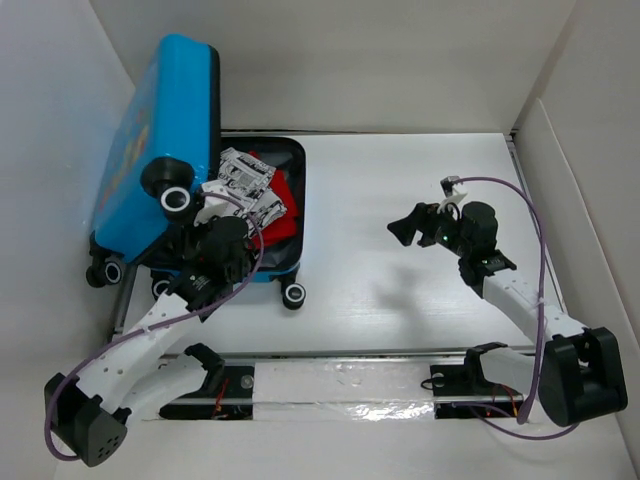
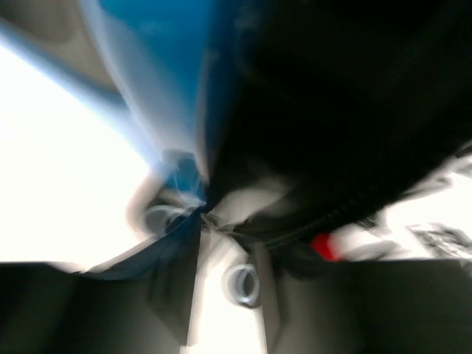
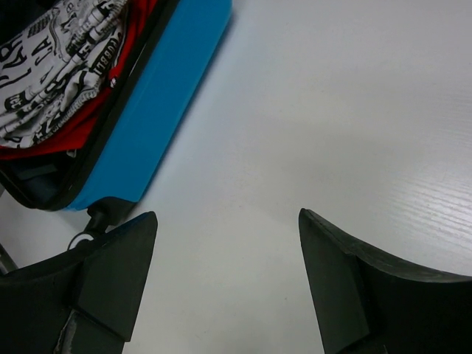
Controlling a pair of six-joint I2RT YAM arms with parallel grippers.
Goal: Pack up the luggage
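Blue hard shell first, from overhead: the luggage lies open at the left of the table, its lid tipped up on the left, its base flat, wheels toward the arms, with a red garment and a black-and-white printed cloth heaped inside. The left gripper is up at the edge of the raised lid, and from up here I can't tell how wide its jaws stand or whether they have anything. The right gripper hovers well apart, over bare table. Left wrist camera: all smear, with blue shell, dark lining, a red speck and no readable fingers, so that grip is anyone's guess. Right wrist camera: fingers spread wide, nothing between them, white table below, the case's corner at upper left with cloth lying inside the edge. Watch that cloth, since it could get pinched when the lid comes down. A nudge could slide the case, and a bump could drop the raised lid onto the left arm.
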